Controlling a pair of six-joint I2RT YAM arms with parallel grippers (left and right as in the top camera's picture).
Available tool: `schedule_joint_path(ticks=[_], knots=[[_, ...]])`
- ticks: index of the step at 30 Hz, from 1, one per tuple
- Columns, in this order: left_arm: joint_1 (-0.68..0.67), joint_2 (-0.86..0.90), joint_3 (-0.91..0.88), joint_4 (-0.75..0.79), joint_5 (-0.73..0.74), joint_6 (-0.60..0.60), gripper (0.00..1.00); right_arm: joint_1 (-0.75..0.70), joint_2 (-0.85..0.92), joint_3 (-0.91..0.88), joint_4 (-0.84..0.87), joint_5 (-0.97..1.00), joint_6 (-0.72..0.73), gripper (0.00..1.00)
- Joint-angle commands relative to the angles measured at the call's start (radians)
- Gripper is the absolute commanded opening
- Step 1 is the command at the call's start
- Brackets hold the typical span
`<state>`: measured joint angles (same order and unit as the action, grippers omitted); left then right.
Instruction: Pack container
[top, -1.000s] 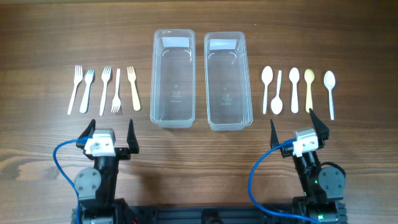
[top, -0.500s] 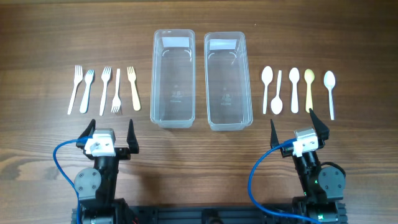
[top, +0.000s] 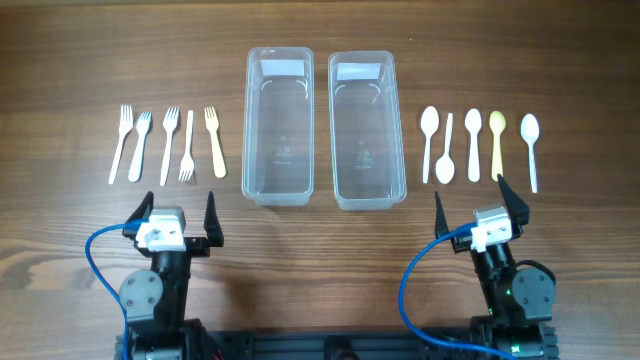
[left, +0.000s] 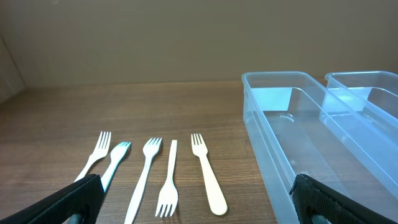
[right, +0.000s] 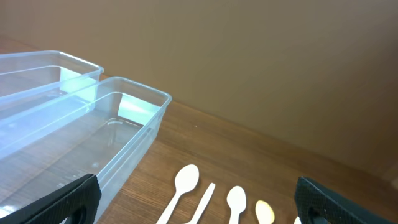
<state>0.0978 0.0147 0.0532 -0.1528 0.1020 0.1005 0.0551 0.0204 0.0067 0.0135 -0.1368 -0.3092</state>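
Note:
Two clear plastic containers stand side by side at the table's middle, the left container (top: 279, 125) and the right container (top: 366, 128), both empty. Several plastic forks (top: 168, 145) lie in a row left of them; they also show in the left wrist view (left: 168, 180). Several plastic spoons (top: 472, 145) lie in a row to the right, some showing in the right wrist view (right: 180, 190). My left gripper (top: 176, 213) is open and empty, near the front edge below the forks. My right gripper (top: 478, 206) is open and empty, below the spoons.
The wooden table (top: 70, 230) runs on past both rows. A blue cable (top: 98, 262) loops by the left arm and another blue cable (top: 410, 290) by the right arm.

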Motion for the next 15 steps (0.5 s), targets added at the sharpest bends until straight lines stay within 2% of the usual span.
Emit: schedule_joint_path(ticks=[1, 5, 9, 12, 15], knots=[[-0.005, -0.007, -0.01, 0.003, -0.009, 0.02, 1.0, -0.005, -0.003, 0.006, 0.053, 0.026, 0.065, 1.0], [-0.004, -0.007, -0.01, 0.003, -0.009, 0.02, 1.0, -0.005, 0.009, 0.055, 0.04, 0.124, 0.163, 1.0], [-0.005, -0.007, -0.01, 0.003, -0.009, 0.02, 1.0, -0.005, 0.12, 0.179, 0.041, 0.195, 0.206, 1.0], [-0.005, -0.007, -0.01, 0.003, -0.009, 0.02, 1.0, -0.005, 0.338, 0.348, 0.037, 0.197, 0.203, 1.0], [-0.005, -0.007, -0.01, 0.003, -0.009, 0.02, 1.0, -0.005, 0.619, 0.593, -0.048, 0.181, 0.206, 1.0]])
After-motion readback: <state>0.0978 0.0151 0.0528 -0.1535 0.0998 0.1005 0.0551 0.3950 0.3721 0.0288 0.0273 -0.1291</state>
